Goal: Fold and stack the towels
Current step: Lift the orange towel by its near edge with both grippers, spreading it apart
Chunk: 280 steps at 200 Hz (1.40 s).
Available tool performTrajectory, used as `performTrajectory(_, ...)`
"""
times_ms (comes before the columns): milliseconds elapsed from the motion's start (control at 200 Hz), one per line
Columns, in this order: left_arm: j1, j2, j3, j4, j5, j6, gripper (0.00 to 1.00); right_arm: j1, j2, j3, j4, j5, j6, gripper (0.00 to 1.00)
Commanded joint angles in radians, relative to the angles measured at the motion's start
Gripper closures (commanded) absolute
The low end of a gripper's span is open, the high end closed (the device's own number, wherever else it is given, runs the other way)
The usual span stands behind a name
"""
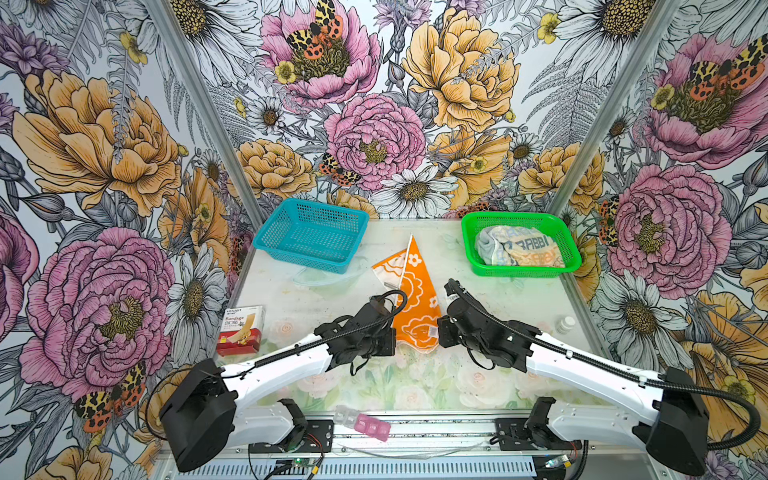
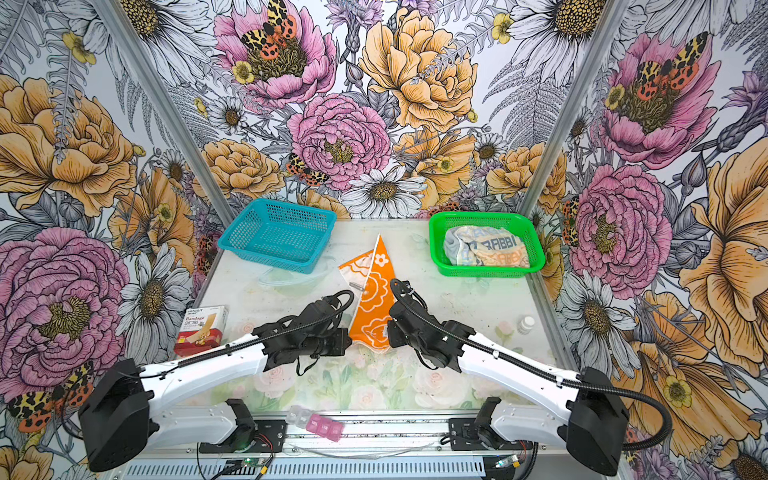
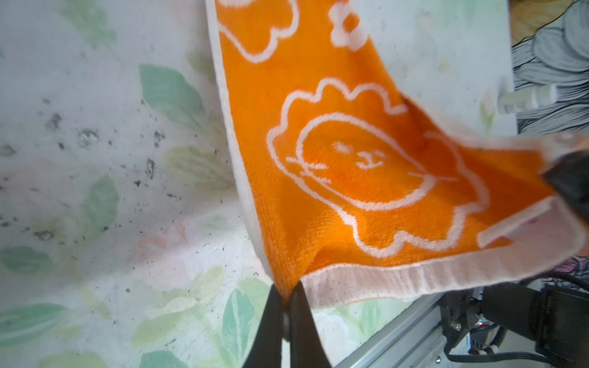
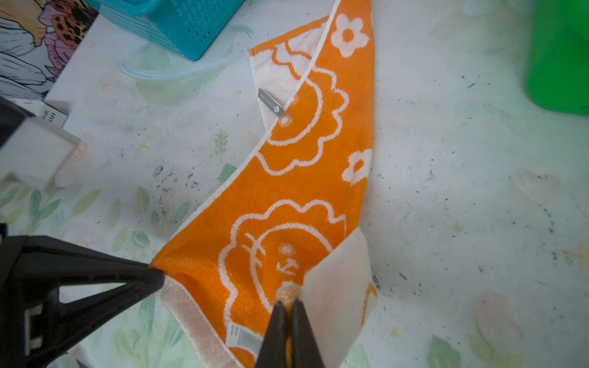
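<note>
Tabletop rear: RABBIT towel in grn basket

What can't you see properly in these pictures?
1. Both top views: the arms hide where the left gripper and right gripper pinch the orange towel.
2. Both top views: folds hide whatever lies under the striped towel in the green basket.
3. The small bottle: label too small in top views.

The orange towel, white-flowered and folded narrow, is pinched along its near hem by the left fingers and right fingers, tapering away. The striped RABBIT towel lies crumpled well beyond the right fingers.
</note>
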Motion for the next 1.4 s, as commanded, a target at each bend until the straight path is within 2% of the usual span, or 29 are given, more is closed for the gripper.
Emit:
performTrajectory(0, 0.023, -0.080, 0.111, -0.132, -0.085, 0.097, 1.00, -0.006, -0.106, 0.027, -0.016, -0.001, -0.050, 1.00)
performTrajectory(195, 0.035, -0.166, 0.377, -0.262, -0.174, 0.228, 1.00, -0.007, -0.254, 0.170, -0.031, 0.034, -0.163, 1.00)
performTrajectory(310, 0.035, -0.181, 0.546, -0.291, -0.213, 0.304, 1.00, -0.007, -0.294, 0.293, -0.035, 0.059, -0.247, 1.00)
performTrajectory(525, 0.016, -0.176, 0.789, -0.311, -0.226, 0.411, 1.00, -0.007, -0.270, 0.531, -0.088, 0.028, -0.327, 1.00)
performTrajectory(725, -0.029, -0.176, 0.929, -0.332, -0.222, 0.463, 1.00, -0.006, -0.234, 0.695, -0.155, -0.050, -0.303, 1.00)
performTrajectory(871, -0.089, -0.214, 0.935, -0.339, -0.227, 0.458, 1.00, -0.005, -0.258, 0.710, -0.160, -0.116, -0.245, 1.00)
performTrajectory(1066, -0.142, -0.314, 0.840, -0.339, -0.228, 0.420, 1.00, -0.004, -0.340, 0.626, -0.160, -0.180, -0.171, 1.00)
performTrajectory(1396, -0.150, -0.416, 0.744, -0.344, -0.208, 0.408, 1.00, -0.004, -0.378, 0.586, -0.158, -0.222, -0.141, 1.00)
